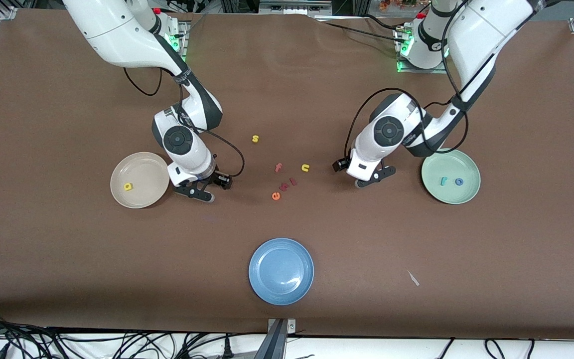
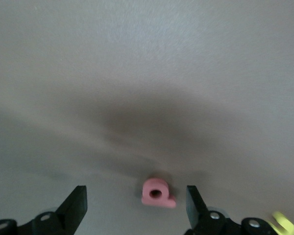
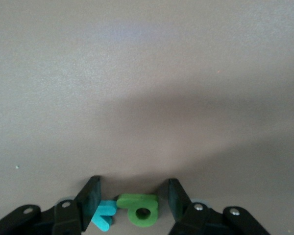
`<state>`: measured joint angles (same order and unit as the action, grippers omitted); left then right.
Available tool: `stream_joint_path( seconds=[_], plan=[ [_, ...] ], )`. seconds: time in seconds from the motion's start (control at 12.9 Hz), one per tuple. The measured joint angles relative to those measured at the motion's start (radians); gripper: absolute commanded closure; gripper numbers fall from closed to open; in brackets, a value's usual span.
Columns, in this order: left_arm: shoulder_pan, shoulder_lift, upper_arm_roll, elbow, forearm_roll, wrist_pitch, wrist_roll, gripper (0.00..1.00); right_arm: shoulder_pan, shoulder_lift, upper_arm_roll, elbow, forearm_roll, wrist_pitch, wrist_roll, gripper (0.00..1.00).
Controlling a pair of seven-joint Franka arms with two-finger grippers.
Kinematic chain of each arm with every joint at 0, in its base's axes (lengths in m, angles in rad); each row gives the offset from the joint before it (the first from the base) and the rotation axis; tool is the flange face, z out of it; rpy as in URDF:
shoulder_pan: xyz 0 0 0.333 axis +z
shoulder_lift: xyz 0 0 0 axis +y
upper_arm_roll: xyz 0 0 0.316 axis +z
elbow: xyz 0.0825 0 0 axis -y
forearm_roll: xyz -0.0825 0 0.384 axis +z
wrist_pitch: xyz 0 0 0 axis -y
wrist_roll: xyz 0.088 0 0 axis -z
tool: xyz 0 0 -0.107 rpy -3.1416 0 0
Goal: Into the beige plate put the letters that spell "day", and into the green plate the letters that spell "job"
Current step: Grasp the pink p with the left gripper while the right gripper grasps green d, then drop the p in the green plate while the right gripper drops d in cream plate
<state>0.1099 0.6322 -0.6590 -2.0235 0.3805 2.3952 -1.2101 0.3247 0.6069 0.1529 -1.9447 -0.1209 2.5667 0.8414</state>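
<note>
Reading the front view as a clock face centred on the table, the beige plate [image 1: 117,174] sits at nine o'clock, the green plate [image 1: 447,167] at three and a blue plate [image 1: 281,270] at six.

The yellow d [image 1: 128,186] lies in the beige plate, toward its eight o'clock side. The teal j [image 1: 444,181] and the blue o [image 1: 459,182] lie side by side in the green plate, close to its middle.

The right gripper [image 1: 202,192] is low over the table just off the beige plate's three o'clock rim. Its wrist view shows the fingers [image 3: 90,198] released and standing on either side of the green a [image 3: 139,209] and the teal y [image 3: 104,215]. These two letters lie touching on the brown table [image 1: 68,249]. One finger may be brushing the y, though that is hard to judge. A slim gap remains beside the a.

The left gripper [image 1: 374,178] is low over the table at nine o'clock from the green plate. Its fingers [image 2: 76,203] are spread wide, gripping nothing. The pink b [image 2: 157,193] lies flat on the table between them, clear of both.

Around the table's centre lie the loose letters. The yellow s [image 1: 255,138] is at eleven o'clock of that cluster. The pink f [image 1: 278,167] is in its middle, the yellow u [image 1: 305,168] is at three, and the orange e [image 1: 276,196] is at six.
</note>
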Motion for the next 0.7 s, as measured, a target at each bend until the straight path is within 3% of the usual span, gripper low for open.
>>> stream_joint_path(
  seconds=[0.23, 0.7],
  plan=[
    [-0.008, 0.060, 0.000, 0.003, 0.074, 0.056, -0.085, 0.14, 0.002, -0.001, -0.001, -0.001, 0.000, 0.001, 0.003, 0.43],
    [-0.008, 0.060, -0.001, 0.011, 0.074, 0.060, -0.107, 0.14, 0.009, -0.006, 0.000, -0.004, -0.005, 0.009, 0.006, 0.76]
  ],
)
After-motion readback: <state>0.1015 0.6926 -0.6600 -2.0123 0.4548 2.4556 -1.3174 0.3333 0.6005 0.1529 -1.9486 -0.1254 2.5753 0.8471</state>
